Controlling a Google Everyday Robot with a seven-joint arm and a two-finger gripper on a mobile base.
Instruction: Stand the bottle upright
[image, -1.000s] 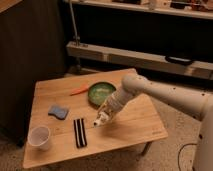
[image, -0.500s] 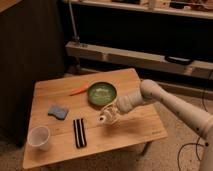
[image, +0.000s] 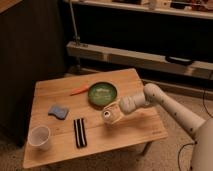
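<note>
I see my tool (image: 114, 113) over the middle of the light wooden desk (image: 135, 132), pressed together on the small cream-white plastic bottle (image: 108, 116). The bottle is tilted, not upright, just on the near side of the round green plate (image: 102, 94). A white paper cup (image: 39, 136) stands at the near-left corner.

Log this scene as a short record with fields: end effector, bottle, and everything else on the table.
end effector: shut on the bottle, above the table, right of centre
bottle: cream-white, held tipped, not upright
green plate: just behind the bottle
orange object: left of the plate
blue sponge: left side
black striped object: near edge, centre
white cup: near left corner, upright
</note>
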